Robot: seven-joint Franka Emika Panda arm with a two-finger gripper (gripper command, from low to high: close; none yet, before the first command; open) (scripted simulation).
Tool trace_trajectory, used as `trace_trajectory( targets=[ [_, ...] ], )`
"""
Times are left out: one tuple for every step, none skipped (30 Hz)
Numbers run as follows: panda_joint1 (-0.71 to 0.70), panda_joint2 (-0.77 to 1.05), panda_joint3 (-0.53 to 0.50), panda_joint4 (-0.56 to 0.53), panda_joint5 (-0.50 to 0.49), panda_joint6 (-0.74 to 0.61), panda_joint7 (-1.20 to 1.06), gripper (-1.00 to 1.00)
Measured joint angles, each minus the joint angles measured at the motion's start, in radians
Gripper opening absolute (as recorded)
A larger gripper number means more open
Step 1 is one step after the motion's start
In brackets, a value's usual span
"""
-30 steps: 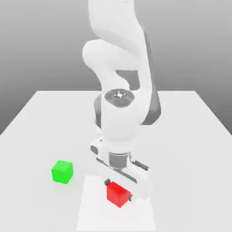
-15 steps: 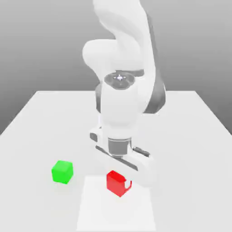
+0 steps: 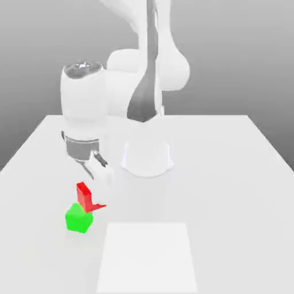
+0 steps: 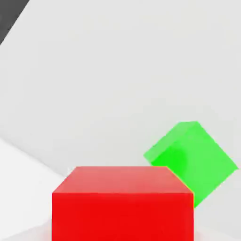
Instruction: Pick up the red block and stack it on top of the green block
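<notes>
The red block (image 3: 84, 197), gripped in the tool (image 3: 92, 189), appears above the green block (image 3: 78, 219), edges turned out of line.

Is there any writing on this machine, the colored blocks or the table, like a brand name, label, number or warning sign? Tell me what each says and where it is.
There are none: no word, label, brand, number or sign can be read on the white arm, the red block, the green block or the table.
</notes>
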Motion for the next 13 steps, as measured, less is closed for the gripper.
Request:
trace_trajectory(
  targets=[
    [-0.011, -0.017, -0.019, -0.01, 0.009, -0.006, -0.012, -1.0],
    [-0.021, -0.032, -0.037, -0.019, 0.02, -0.011, -0.024, -1.0],
    [-0.028, -0.033, -0.05, -0.026, 0.028, -0.005, -0.033, -1.0],
    [-0.033, -0.016, -0.055, -0.028, 0.032, 0.016, -0.038, -1.0],
    [-0.034, 0.011, -0.059, -0.029, 0.036, 0.043, -0.041, -1.0],
    [-0.034, 0.042, -0.061, -0.028, 0.038, 0.074, -0.044, -1.0],
    [-0.034, 0.076, -0.062, -0.027, 0.041, 0.107, -0.046, -1.0],
    [-0.033, 0.111, -0.063, -0.026, 0.044, 0.141, -0.048, -1.0],
    [-0.031, 0.147, -0.064, -0.025, 0.046, 0.175, -0.049, -1.0],
    [-0.031, 0.183, -0.063, -0.023, 0.051, 0.209, -0.053, -1.0],
    [-0.032, 0.206, -0.062, -0.022, 0.052, 0.231, -0.053, 1.0],
    [-0.032, 0.206, -0.062, -0.022, 0.052, 0.232, -0.053, 1.0],
    [-0.032, 0.206, -0.062, -0.022, 0.052, 0.232, -0.053, 1.0]
  ],
)
